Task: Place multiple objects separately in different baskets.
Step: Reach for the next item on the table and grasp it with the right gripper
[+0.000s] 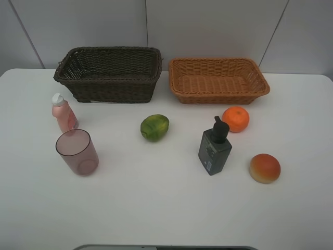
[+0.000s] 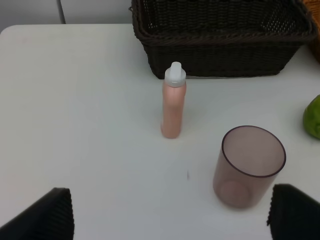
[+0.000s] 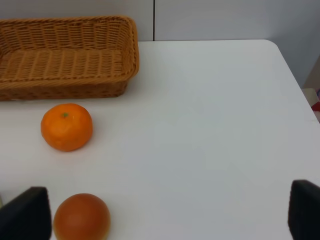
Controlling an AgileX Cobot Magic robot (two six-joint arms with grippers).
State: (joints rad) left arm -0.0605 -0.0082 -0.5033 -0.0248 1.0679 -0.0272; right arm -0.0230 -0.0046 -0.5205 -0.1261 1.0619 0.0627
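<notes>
On the white table stand a deep dark brown basket (image 1: pixel 109 73) and a shallower orange-tan basket (image 1: pixel 217 79), both empty. In front lie an orange (image 1: pixel 235 119), a green round fruit (image 1: pixel 154 127), a red-yellow peach-like fruit (image 1: pixel 265 168), a dark grey pump bottle (image 1: pixel 215 147), a pink white-capped bottle (image 1: pixel 63 112) and a mauve cup (image 1: pixel 77 152). No arm shows in the high view. The left gripper (image 2: pixel 170 212) is open, short of the cup (image 2: pixel 248 165) and pink bottle (image 2: pixel 173 101). The right gripper (image 3: pixel 167 212) is open, near the peach-like fruit (image 3: pixel 81 217) and orange (image 3: pixel 66 126).
The white table (image 1: pixel 166 208) ends at a wall behind the baskets. The dark basket (image 2: pixel 220 35) shows in the left wrist view, with the green fruit (image 2: pixel 312 117) at the frame edge. The tan basket (image 3: pixel 65 55) shows in the right wrist view, with the table's corner (image 3: pixel 272 45).
</notes>
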